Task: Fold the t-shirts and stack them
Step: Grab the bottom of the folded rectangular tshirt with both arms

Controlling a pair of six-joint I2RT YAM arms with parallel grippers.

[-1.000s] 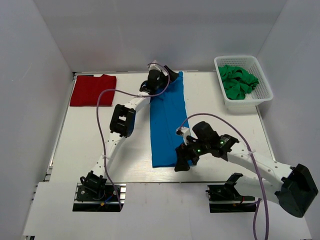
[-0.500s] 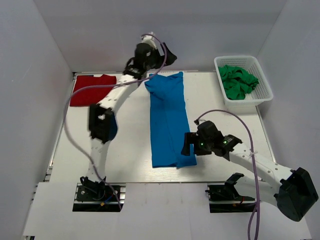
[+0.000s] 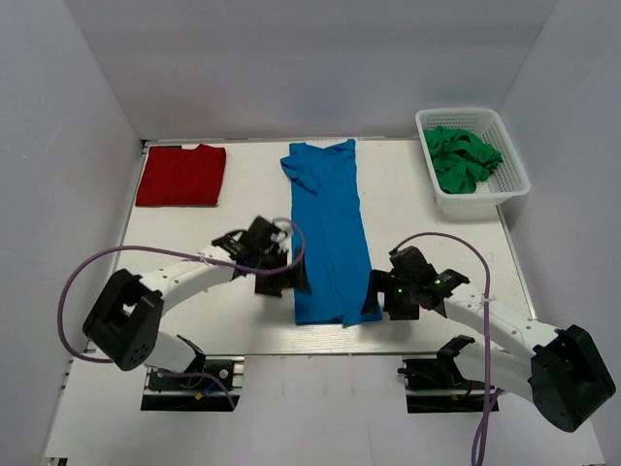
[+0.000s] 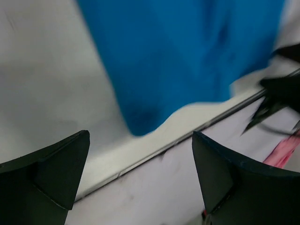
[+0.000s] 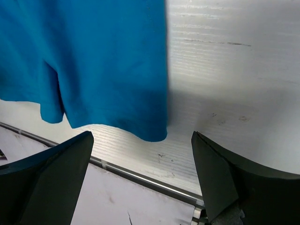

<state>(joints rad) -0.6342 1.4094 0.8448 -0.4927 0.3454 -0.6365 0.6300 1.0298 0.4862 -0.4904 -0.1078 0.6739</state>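
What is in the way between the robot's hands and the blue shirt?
Nothing that I can see. The left hand and the right hand are open on either side of the blue shirt, at its near end. Only bare table lies in front of them.

I read the blue t-shirt (image 3: 328, 233) as a long, narrow folded strip, flat along the centre of the table (image 3: 427, 252), far edge to near edge. The dark red t-shirt (image 3: 181, 176) lies folded at the table's far-left corner.
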